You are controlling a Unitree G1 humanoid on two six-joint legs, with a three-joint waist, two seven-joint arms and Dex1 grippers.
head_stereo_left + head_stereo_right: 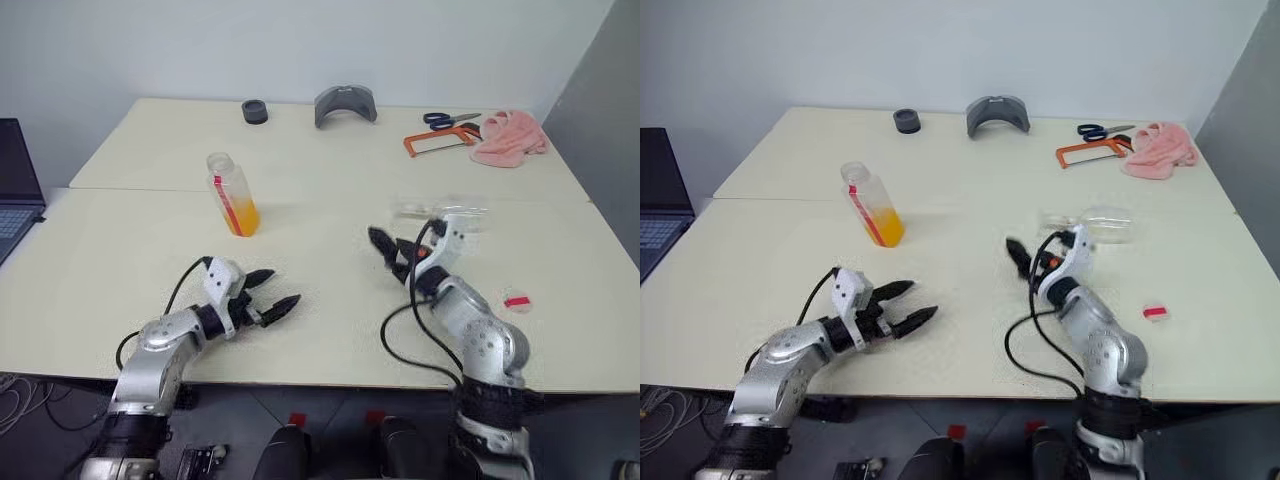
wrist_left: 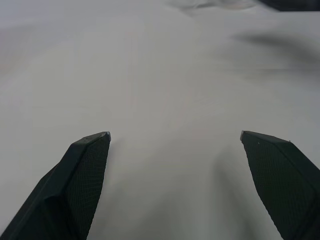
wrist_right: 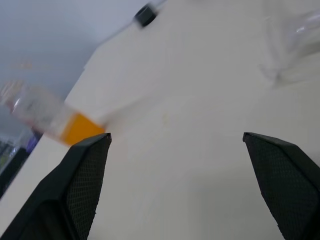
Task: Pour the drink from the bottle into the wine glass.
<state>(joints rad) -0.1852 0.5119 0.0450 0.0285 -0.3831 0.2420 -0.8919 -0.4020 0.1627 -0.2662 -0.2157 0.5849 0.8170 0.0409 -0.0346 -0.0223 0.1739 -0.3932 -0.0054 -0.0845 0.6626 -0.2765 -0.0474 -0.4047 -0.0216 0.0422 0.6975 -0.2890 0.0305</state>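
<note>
The bottle stands uncapped on the bench, a little drink left in it. The wine glass lies tipped just beyond the right gripper. Both that and the left gripper hang apart, empty. Likely next: righting the glass.

Worktop layout, near to far

The bottle stands left of centre on the worktop; the wine glass lies on its side well to its right. Along the far edge, left to right: a small ring, a curved piece, scissors, a cloth.
</note>
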